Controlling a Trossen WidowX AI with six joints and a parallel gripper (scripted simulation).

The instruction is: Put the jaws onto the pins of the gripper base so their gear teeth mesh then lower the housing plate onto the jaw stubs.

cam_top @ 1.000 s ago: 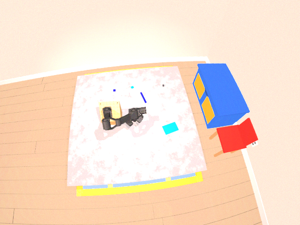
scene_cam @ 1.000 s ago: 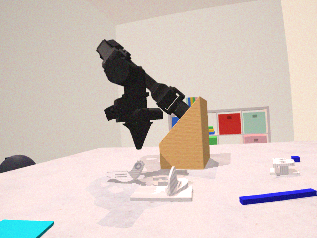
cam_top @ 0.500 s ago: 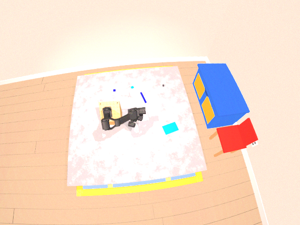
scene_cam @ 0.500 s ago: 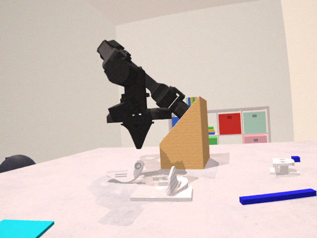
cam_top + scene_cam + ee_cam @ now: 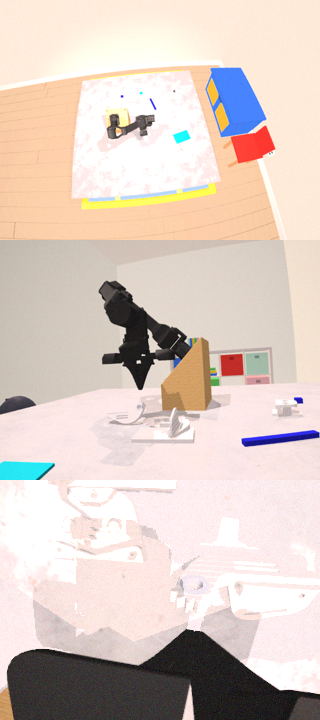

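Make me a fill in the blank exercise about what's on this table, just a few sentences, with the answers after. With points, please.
The gripper [image 5: 140,389] [image 5: 192,639] has its fingers closed on ____.
The flat cyan sheet [image 5: 181,136] [image 5: 25,470] lies on the ____.
The long thin bar [image 5: 153,104] [image 5: 280,438] is coloured ____.
The wedge-shaped block [image 5: 188,384] is made to look like ____.

Answers: nothing; table; blue; wood

playroom-like room | red chair [image 5: 246,148] | colourful storage bins [image 5: 231,364]

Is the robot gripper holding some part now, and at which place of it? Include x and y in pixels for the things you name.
Nothing is held: the gripper [image 5: 140,389] [image 5: 192,639] is shut, its fingertips above the white parts.
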